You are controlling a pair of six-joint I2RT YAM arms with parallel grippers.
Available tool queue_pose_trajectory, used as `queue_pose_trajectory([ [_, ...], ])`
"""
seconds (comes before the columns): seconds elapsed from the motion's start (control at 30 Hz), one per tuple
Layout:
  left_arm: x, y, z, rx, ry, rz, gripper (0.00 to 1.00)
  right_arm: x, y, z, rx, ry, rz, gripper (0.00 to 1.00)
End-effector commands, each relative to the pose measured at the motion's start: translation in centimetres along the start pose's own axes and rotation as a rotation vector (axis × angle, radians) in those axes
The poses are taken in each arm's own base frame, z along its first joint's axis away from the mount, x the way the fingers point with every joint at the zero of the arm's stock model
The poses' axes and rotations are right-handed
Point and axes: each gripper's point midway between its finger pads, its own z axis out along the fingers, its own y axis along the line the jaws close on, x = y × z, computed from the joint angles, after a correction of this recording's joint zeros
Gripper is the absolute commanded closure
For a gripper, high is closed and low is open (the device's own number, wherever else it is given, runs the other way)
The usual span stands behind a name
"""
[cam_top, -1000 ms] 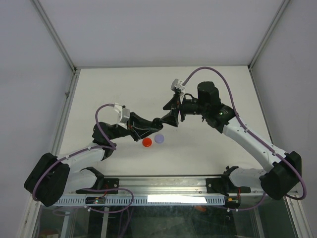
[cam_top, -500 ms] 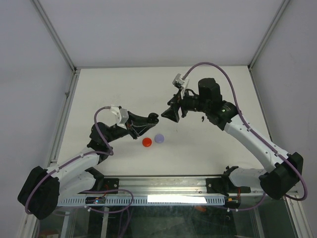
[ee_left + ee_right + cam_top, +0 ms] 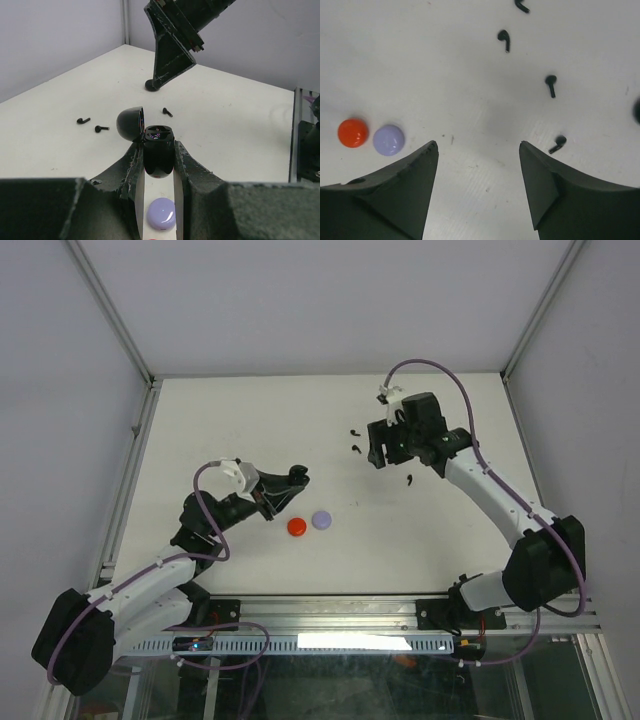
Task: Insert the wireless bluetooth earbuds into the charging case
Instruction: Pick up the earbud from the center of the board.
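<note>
The black charging case (image 3: 158, 152) stands upright with its lid (image 3: 130, 124) flipped open, and my left gripper (image 3: 292, 481) is shut on its body above the table. Black wireless bluetooth earbuds lie loose on the white table: one (image 3: 504, 39), another (image 3: 550, 84) and a third (image 3: 557, 144) show in the right wrist view, and they also show as earbuds (image 3: 354, 441) from above. My right gripper (image 3: 477, 145) hangs open and empty over bare table just right of two of them, and appears as the right gripper (image 3: 378, 454) in the top view.
A red disc (image 3: 297, 527) and a lilac disc (image 3: 321, 520) lie side by side on the table (image 3: 250, 430), just below my left gripper. One more earbud (image 3: 410, 479) lies right of my right gripper. Metal frame rails border the table.
The two grippers, which met at mid-table, have parted. My right gripper moved a little to the right over the earbuds. My left gripper drew left, still holding the case.
</note>
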Motion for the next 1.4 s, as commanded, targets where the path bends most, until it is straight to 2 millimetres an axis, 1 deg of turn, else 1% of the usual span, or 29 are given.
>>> queue_pose_trajectory([
  [0.0,-1.8,1.2,0.3,-0.019,-0.025,0.087,1.0,1.7,-4.6,0.8,0.193,0.068,0.096,0.33],
  [0.13,-1.7,2.0,0.1,-0.041,-0.001,0.12,1.0,4.2,-8.5,1.9,0.306,0.136,0.17,0.37],
  [0.2,-1.6,2.0,-0.1,-0.036,0.002,0.121,1.0,5.3,-9.8,2.4,0.344,0.166,0.187,0.4],
  [0.37,-1.4,1.4,-0.2,0.002,0.018,0.13,1.0,6.9,-11.5,3.8,0.383,0.218,0.207,0.45],
  [0.47,-1.5,1.3,-0.3,0.006,0.019,0.139,1.0,8.0,-12.2,4.7,0.411,0.259,0.214,0.52],
  [0.6,-1.4,1.2,-0.4,0.01,0.023,0.144,1.0,9.1,-12.8,5.4,0.438,0.295,0.228,0.56],
  [0.73,-1.2,1.1,-0.3,0.027,0.035,0.145,1.0,9.7,-13.3,6.0,0.457,0.312,0.236,0.59],
  [1.07,-0.7,0.9,-0.2,0.048,0.059,0.145,1.0,10.2,-13.4,7.8,0.445,0.324,0.255,0.63],
  [1.2,-0.8,0.8,-0.2,0.052,0.06,0.148,1.0,10.8,-13.5,8.3,0.445,0.345,0.259,0.65],
  [1.3,-0.7,0.8,-0.1,0.056,0.065,0.148,1.0,11.2,-13.5,8.5,0.447,0.358,0.264,0.72],
  [1.37,-0.7,0.8,-0.1,0.058,0.066,0.147,1.0,11.3,-13.5,8.3,0.451,0.364,0.266,0.74],
])
